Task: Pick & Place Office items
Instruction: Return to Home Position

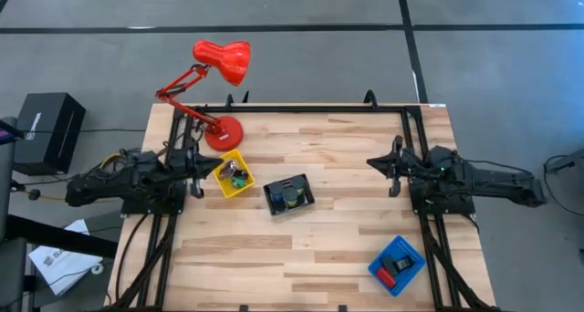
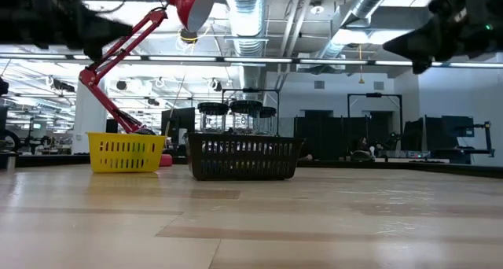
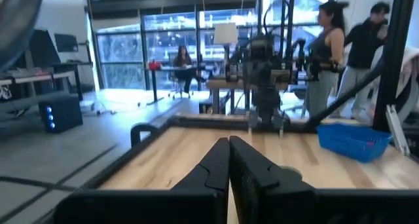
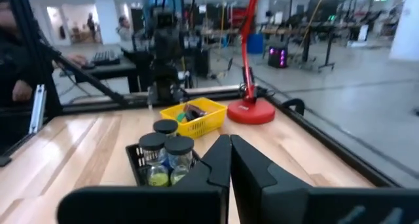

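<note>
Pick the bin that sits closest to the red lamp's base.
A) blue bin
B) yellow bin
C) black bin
B: the yellow bin lies right beside the lamp base; the black bin is nearer the table's middle, the blue bin across the table.

Seen from above, the pieces point(image 1: 239, 177) in the yellow bin point(image 1: 222, 184) and blue bin point(image 1: 411, 250) are too small to name. In the low view the yellow bin's walls hide its contents, and the red lamp point(image 2: 189, 3) is cut off by the top edge.
</note>
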